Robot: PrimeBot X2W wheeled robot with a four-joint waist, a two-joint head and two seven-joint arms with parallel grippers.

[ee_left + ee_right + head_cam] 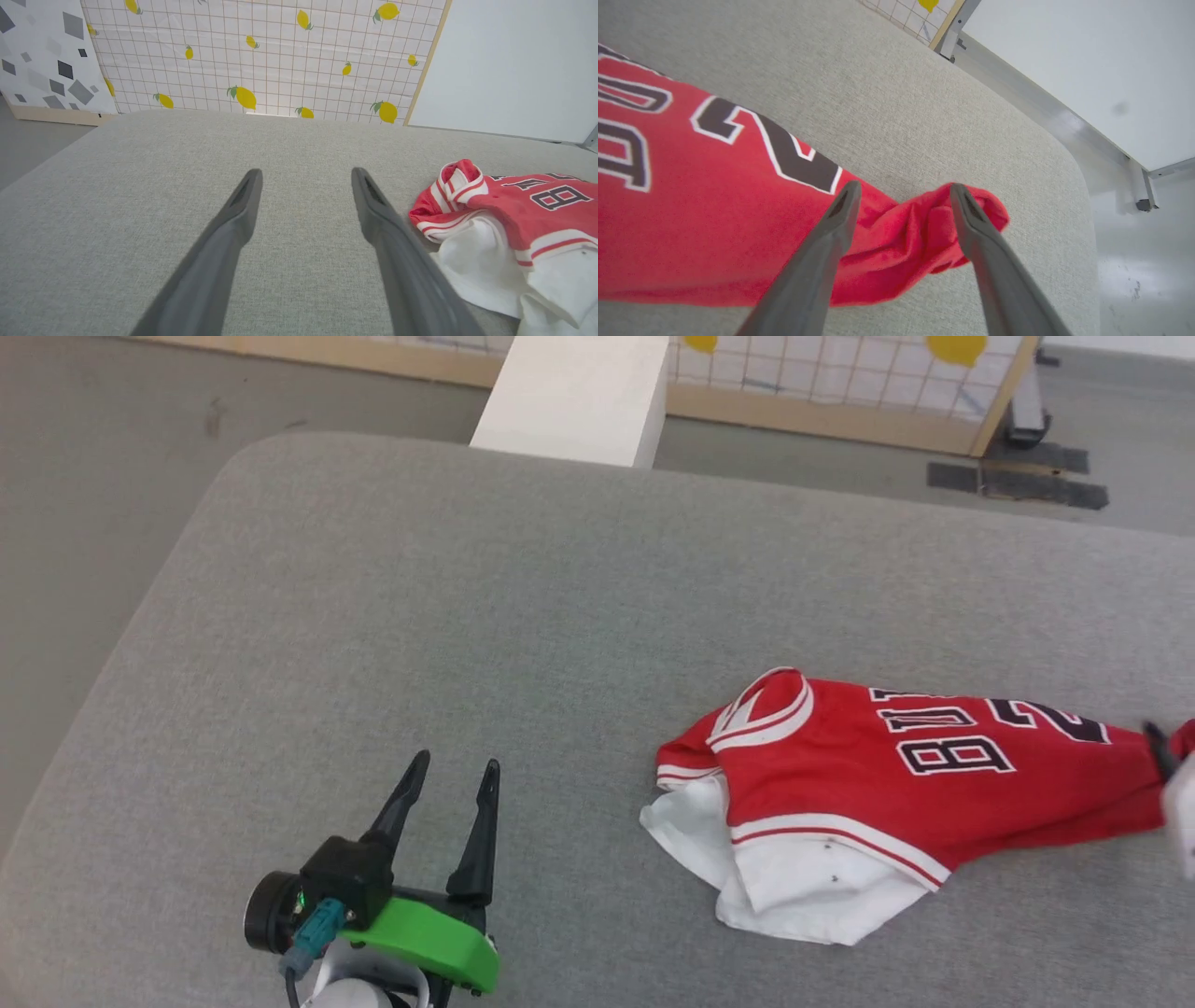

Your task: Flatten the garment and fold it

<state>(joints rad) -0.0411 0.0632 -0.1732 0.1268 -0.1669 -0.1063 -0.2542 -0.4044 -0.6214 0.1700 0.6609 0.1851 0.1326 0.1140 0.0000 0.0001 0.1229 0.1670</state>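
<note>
**We see the garment stretched sideways on the grey padded surface, both grippers spread wide.**

On the red cloth we read black, white-outlined letters: a "B", a "U" and part of a third letter, with a "2" beside them; the rest we cannot make out. In the head view the shirt's long axis runs left to right. Its striped collar and white sleeve are at the left end. The red far end is bunched at the right edge. There the right gripper stands with its fingers wide apart, straddling that bunch without pinching it. The left gripper, equally wide and empty, is over bare surface, well apart from the collar.
</note>
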